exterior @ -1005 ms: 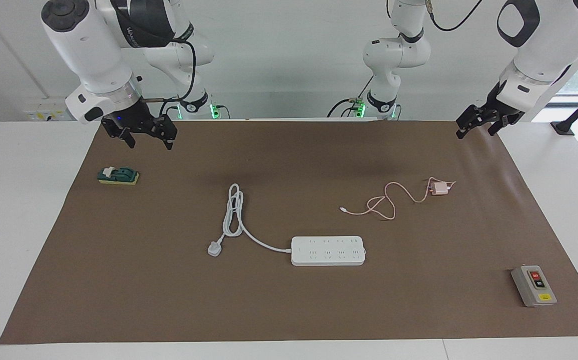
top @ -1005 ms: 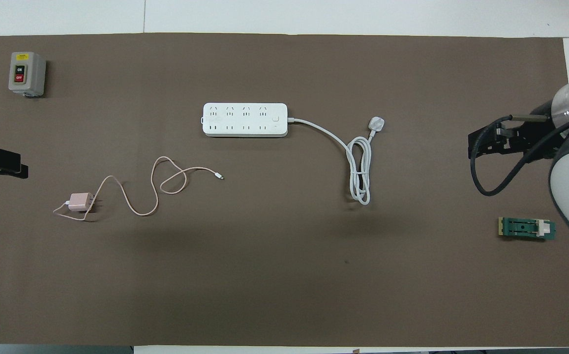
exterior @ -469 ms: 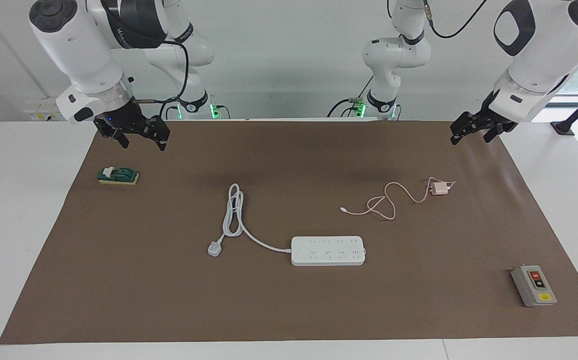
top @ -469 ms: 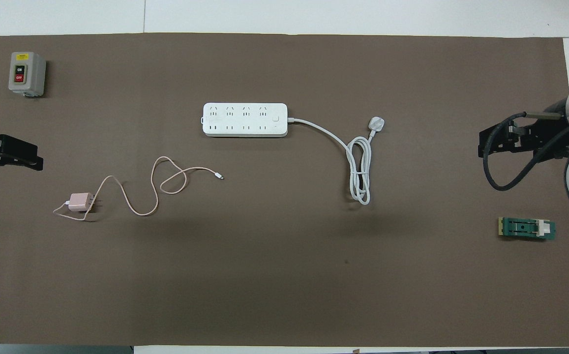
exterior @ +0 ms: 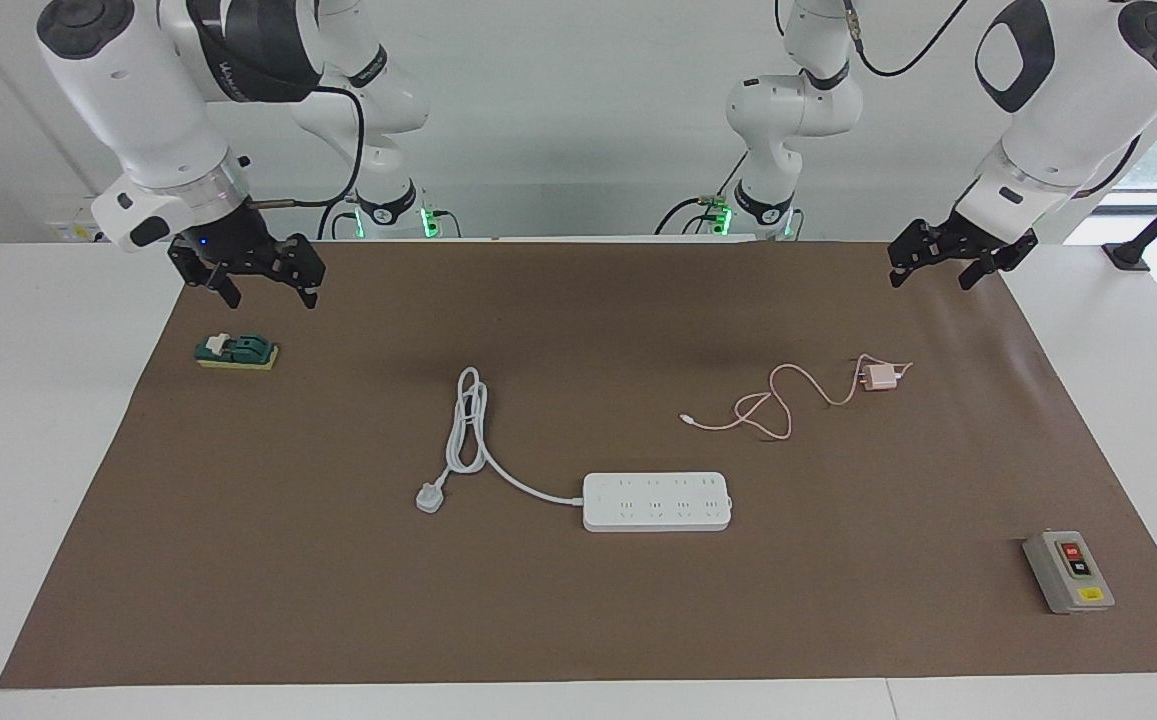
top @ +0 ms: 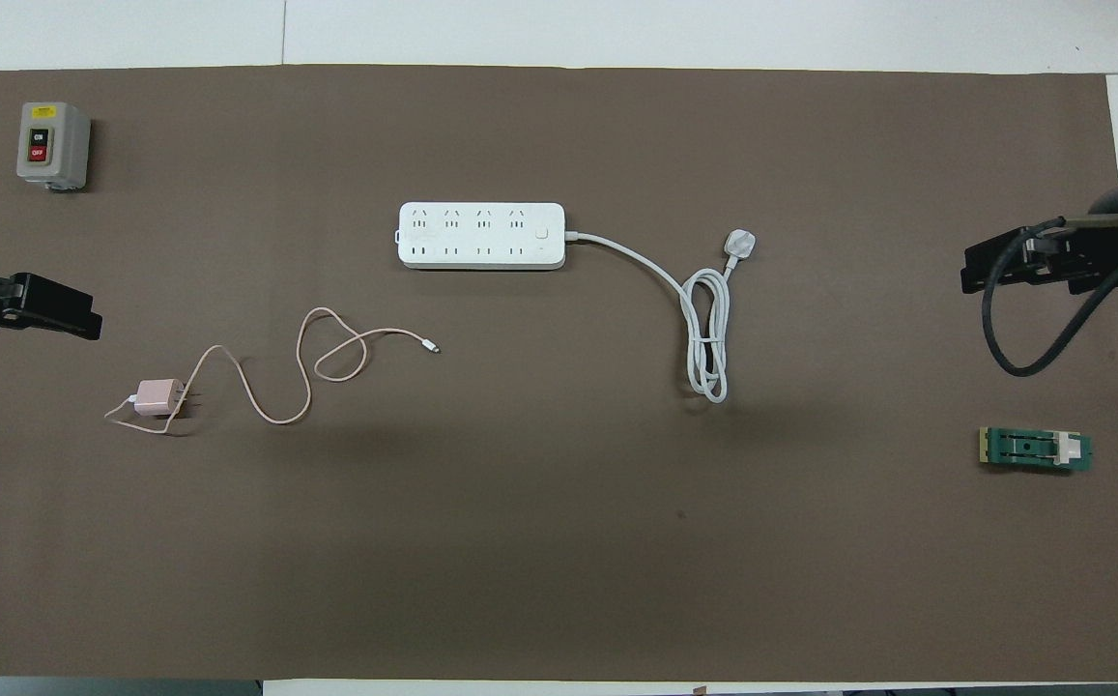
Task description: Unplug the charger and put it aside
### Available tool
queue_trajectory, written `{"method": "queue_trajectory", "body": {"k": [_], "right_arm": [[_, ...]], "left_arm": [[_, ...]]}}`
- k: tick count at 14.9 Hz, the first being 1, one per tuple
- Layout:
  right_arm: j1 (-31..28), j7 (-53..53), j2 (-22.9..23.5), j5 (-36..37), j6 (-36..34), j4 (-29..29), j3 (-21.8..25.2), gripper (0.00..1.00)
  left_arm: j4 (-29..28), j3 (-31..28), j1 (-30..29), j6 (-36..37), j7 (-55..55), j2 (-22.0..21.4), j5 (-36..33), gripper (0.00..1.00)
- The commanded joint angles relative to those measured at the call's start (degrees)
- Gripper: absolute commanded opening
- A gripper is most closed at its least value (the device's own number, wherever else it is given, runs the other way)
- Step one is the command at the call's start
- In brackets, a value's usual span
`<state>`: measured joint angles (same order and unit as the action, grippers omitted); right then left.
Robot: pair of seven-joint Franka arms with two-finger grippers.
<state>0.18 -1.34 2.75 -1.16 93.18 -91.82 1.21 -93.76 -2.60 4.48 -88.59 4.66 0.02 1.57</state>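
One brown mat (exterior: 578,620) covers the tabletop (exterior: 38,420). On it lie one power strip (exterior: 656,501), one grey switch box (exterior: 1068,572), one green block (exterior: 236,352) and one charger (exterior: 878,377).

The charger lies unplugged toward the left arm's end, well apart from both sets of fingers. The left gripper (exterior: 928,262) hangs above the mat's edge, fingers wide and empty. The right gripper (exterior: 248,275) is over the corner by the green block, fingers wide and empty.
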Motion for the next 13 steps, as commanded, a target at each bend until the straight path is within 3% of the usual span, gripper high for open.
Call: {"method": "queue_trajectory", "body": {"k": [1,13], "right_arm": [[-1.1,-3.6,0.7,0.6,1.2,-0.3,0.3,1.00],[-1.2,-3.4,-1.9,0.6,-0.1,-0.5,0.2,1.00]], "left_arm": [[-0.7,-0.6,0.8,-1.7,0.7,-0.4,-0.6,1.00],[-1.9,-0.6,0.4,-4.0,0.8,-0.7,-0.6,1.00]]}}
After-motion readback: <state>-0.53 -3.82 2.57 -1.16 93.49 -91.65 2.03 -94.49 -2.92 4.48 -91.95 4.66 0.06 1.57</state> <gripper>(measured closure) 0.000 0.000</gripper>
